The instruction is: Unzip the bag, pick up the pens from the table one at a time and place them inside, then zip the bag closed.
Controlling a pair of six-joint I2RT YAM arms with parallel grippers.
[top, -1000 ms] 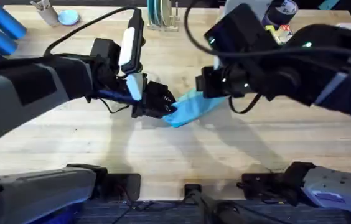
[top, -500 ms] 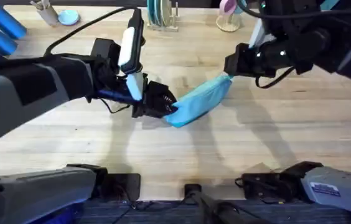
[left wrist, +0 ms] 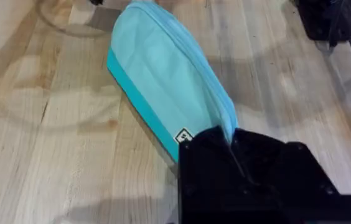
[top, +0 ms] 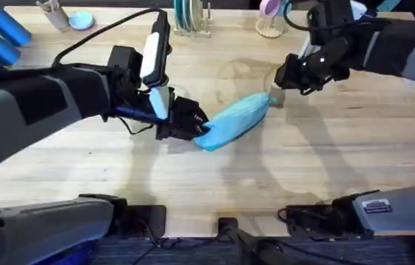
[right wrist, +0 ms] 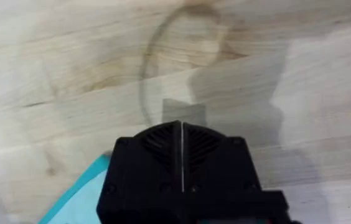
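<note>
Pouch anchored for zipping

Left hand (top: 196,126) clenches the pencil pouch (top: 235,120) end, steadying it; right hand (top: 279,79), pinched closed, sits at its far end.

Left gripper (left wrist: 233,152) clamped, right gripper (right wrist: 182,149) seemingly closed.

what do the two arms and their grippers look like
Both arms are black with grey shell sections. The left gripper has blocky black fingers, a white camera module above it and black cables looping off. The right gripper is black too, its fingers ribbed, with small green lights nearby.
</note>
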